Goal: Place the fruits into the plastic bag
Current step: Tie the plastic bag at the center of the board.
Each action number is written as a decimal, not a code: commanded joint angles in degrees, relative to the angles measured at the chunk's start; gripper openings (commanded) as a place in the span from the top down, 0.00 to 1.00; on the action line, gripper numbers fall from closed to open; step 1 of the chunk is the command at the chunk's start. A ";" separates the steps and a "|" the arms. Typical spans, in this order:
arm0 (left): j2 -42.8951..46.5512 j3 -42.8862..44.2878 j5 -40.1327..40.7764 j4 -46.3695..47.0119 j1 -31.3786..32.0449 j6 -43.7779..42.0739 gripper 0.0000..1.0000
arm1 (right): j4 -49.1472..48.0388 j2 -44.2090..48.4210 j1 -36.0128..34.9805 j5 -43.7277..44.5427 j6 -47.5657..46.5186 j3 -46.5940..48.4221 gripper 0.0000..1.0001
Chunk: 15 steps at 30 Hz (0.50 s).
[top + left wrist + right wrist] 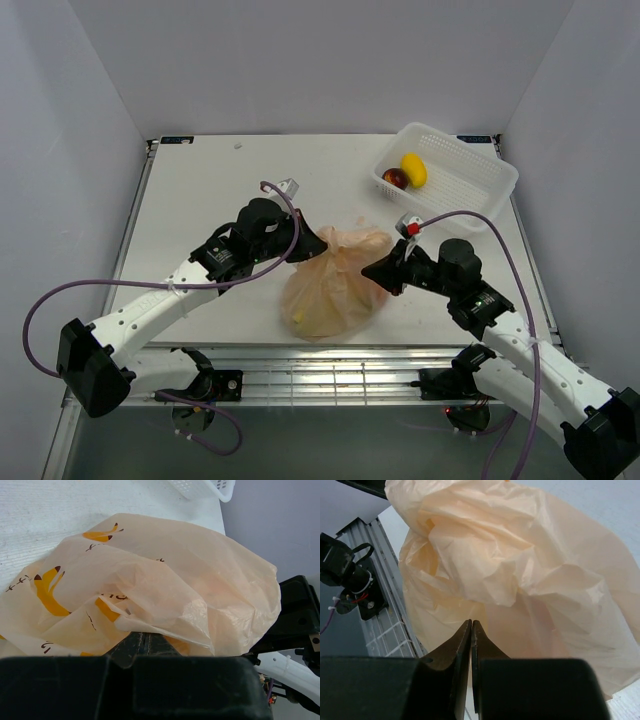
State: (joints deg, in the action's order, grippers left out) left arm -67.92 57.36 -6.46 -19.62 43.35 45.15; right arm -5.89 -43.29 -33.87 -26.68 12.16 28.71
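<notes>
The peach-orange plastic bag point(335, 282) with banana prints lies crumpled at the table's near middle. It fills the left wrist view point(165, 585) and the right wrist view point(520, 570). My left gripper point(318, 245) is at the bag's upper left edge. Its jaws are shut and a fold of the bag covers their tips point(140, 637). My right gripper point(372, 272) is at the bag's right edge. Its jaws are shut, tips bare point(471, 622), with the film right behind them. A yellow fruit point(413, 168) and a dark-red fruit point(395, 179) lie in the basket. Other fruits are hidden.
The white lattice basket point(470, 178) stands at the back right corner; its corner shows in the left wrist view point(210, 487). The table's front rail point(330, 352) runs just below the bag. Grey walls close in the table on three sides.
</notes>
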 commanded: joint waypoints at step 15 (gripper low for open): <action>0.68 0.12 -3.91 2.13 -0.20 -1.73 1.00 | -10.18 0.05 -0.15 12.53 -5.75 2.14 0.63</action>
State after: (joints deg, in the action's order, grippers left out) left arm -67.94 56.71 -9.41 -17.96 43.33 44.01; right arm -10.52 -43.22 -33.87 -15.97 8.10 28.73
